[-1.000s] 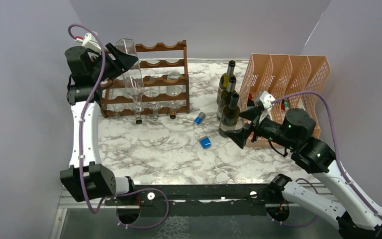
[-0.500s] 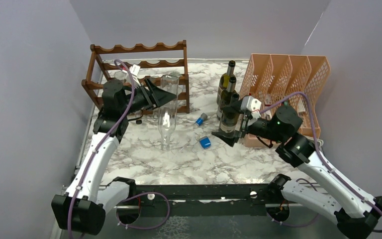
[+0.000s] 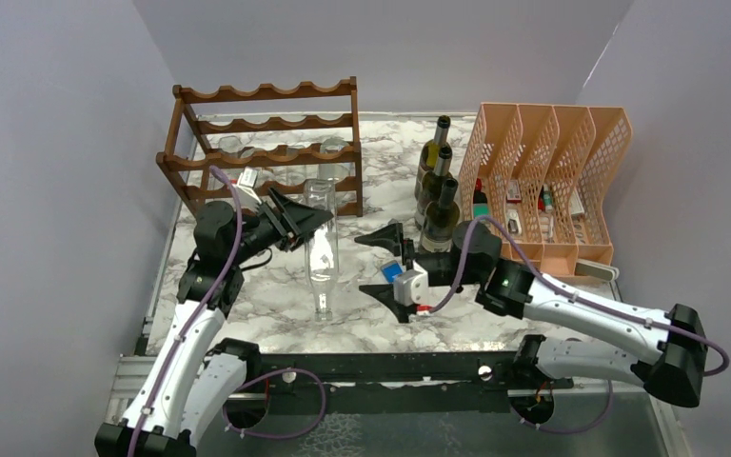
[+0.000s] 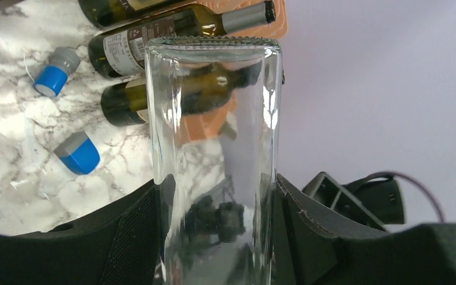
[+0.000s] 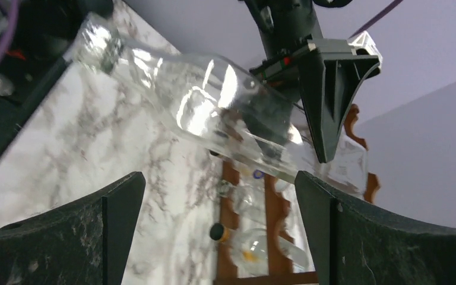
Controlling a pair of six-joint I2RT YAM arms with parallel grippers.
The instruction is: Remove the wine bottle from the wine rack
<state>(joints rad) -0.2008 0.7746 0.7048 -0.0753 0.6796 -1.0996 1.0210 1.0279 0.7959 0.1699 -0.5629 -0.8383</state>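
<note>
My left gripper (image 3: 311,217) is shut on a clear glass wine bottle (image 3: 321,248), held roughly level in front of the dark reddish-brown wine rack (image 3: 266,152). In the left wrist view the bottle (image 4: 217,148) fills the gap between my fingers (image 4: 133,237). Other clear bottles (image 3: 328,152) still lie in the rack. My right gripper (image 3: 387,264) is open and empty, just right of the held bottle and facing it. The right wrist view shows the held bottle (image 5: 214,107), the left gripper's finger (image 5: 329,89) and the rack (image 5: 273,208) beyond.
Three dark green wine bottles (image 3: 438,205) stand at centre right beside a peach lattice file organizer (image 3: 547,181). Two blue-and-grey caps (image 3: 382,227) (image 3: 392,273) lie on the marble table (image 3: 247,286); the second lies under my right gripper.
My left gripper has carried the clear bottle off the rack, down and toward the table's front. My right arm has swung left from the green bottles toward the held bottle.
</note>
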